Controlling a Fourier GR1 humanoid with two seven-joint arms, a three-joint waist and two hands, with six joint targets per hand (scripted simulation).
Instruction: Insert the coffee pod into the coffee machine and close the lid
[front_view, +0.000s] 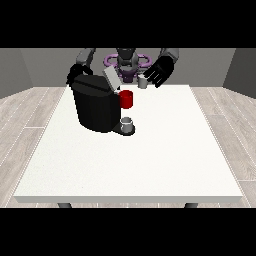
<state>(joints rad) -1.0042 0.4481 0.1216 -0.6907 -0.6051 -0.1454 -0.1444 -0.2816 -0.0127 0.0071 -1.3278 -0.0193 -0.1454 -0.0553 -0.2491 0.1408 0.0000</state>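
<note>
Coffee machine (95, 107) looks like black matt plastic, its raised lid (111, 79) a lighter grey, smooth, metal-like panel; the red part (127, 99) at its front reads as smooth plastic with a slight sheen. Small cup (127, 123) under the spout and the grey pod (143, 83) look like dull silver metal or grey plastic, cannot tell which. Table (150, 160) top is white, matt, faintly speckled; floor (25, 120) looks like pale matt wood planks; both hands black, matt.
</note>
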